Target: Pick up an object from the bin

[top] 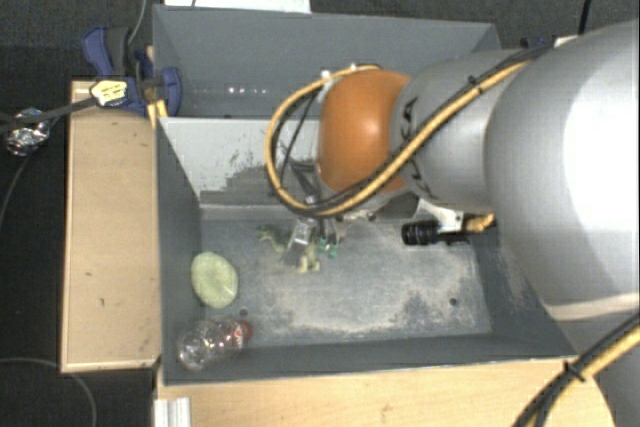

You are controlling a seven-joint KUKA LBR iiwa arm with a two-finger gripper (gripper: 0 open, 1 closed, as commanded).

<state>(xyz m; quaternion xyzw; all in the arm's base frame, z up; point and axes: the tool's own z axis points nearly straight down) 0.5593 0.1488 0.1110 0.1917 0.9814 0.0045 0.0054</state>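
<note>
On the floor of the grey metal bin, mid-back | gripper low beside small spindly green plastic figure | open or closed: I cannot tell | I judge: grasp stage | next: confirm hold, lift straight

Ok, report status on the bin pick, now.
Gripper low at centre of bin, at a small green spiky thing. Not seen held. Pale green oval and clear piece apart at left, black cylinder at right; none in the way.
</note>
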